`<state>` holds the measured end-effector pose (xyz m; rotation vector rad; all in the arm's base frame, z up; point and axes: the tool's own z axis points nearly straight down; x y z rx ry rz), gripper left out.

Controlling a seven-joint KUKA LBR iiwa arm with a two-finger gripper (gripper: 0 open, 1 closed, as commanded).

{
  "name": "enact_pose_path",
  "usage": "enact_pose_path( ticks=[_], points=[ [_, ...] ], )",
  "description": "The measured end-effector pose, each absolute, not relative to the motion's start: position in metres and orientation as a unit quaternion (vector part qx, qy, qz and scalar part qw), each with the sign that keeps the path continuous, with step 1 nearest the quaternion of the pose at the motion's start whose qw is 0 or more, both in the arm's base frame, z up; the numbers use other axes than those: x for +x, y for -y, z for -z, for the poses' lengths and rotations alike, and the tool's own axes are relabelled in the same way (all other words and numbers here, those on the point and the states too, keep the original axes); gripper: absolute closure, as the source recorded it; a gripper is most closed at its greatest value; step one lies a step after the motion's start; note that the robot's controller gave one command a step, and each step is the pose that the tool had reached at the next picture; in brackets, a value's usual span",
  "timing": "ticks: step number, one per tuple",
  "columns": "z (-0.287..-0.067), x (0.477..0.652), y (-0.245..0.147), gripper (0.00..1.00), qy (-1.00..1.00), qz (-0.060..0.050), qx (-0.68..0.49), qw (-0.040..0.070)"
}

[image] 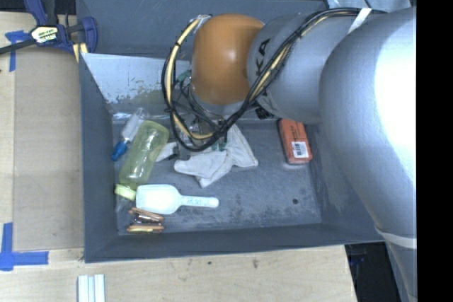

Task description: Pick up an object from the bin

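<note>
The gripper (204,129) sits low under its orange cover (223,56), over the crumpled white cloth (218,160) in the middle of the bin (212,226). I cannot tell whether it is wide or closed. A green bottle (144,151) lies beside the cloth and an orange box (294,141) lies apart. This is likely the approach step; the next move would be gripping the cloth and lifting straight up.

Overall level: moderate, even light from above.
Brightest area: the silver-grey rounded arm casing (375,102) at the right, palest along its upper curve.
Glare: a soft sheen on top of the glossy orange domed wrist cover (223,56).
Walls: the far-left inner wall of the grey metal bin (127,74) catches light and looks paler than the floor.
Shadow: under the arm, darkening the floor beside the crumpled white cloth (212,159).
</note>
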<state>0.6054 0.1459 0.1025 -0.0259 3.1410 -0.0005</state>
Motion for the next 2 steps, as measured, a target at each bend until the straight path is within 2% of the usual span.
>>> enact_pose_path(
  ticks=[1, 2],
  points=[
    [-0.161, 0.599, -0.155, 1.0, -1.0, 0.001, -0.018, -0.002],
    [-0.229, 0.597, -0.152, 1.0, -0.999, 0.0, -0.042, 0.0]
  ],
)
